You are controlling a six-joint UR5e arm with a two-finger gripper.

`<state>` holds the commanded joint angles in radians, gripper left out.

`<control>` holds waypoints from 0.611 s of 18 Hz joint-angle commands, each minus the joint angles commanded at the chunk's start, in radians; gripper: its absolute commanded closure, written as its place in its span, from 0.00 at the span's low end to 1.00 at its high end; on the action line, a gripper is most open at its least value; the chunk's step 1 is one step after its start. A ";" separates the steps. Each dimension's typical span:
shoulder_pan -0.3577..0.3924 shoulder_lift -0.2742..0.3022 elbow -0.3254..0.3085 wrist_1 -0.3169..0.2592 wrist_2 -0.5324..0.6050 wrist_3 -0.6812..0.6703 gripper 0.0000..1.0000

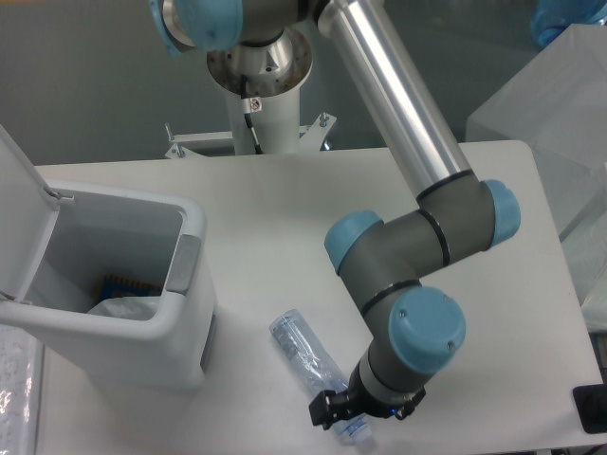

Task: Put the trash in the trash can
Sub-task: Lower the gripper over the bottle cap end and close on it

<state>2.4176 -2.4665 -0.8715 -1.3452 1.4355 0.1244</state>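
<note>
The trash I can make out is a clear plastic bottle (pixel 305 353) lying flat on the white table, slanting from upper left to lower right. My gripper (pixel 360 417) is well above the table, over the bottle's lower right end. One dark finger (pixel 321 410) shows just left of the bottle; the other sticks out at the right of the wrist. The jaws look spread and above the bottle, not closed on it. The trash can (pixel 185 284), a white boxy bin with a grey handle panel, stands at the left with its lid (pixel 21 223) swung up.
Inside the bin lie a blue-and-yellow item (pixel 128 284) and something pale and crumpled (pixel 121 308). The arm's base post (pixel 258 76) rises at the back. Translucent plastic sheeting (pixel 560 104) hangs at the right, and a black object (pixel 593 409) sits at the table's right edge.
</note>
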 joint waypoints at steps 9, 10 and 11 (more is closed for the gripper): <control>-0.003 -0.017 0.015 -0.138 0.055 -0.003 0.00; -0.003 -0.017 0.014 -0.140 0.057 -0.003 0.00; -0.005 -0.017 0.011 -0.141 0.059 -0.003 0.00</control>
<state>2.4130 -2.4835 -0.8605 -1.4864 1.4941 0.1212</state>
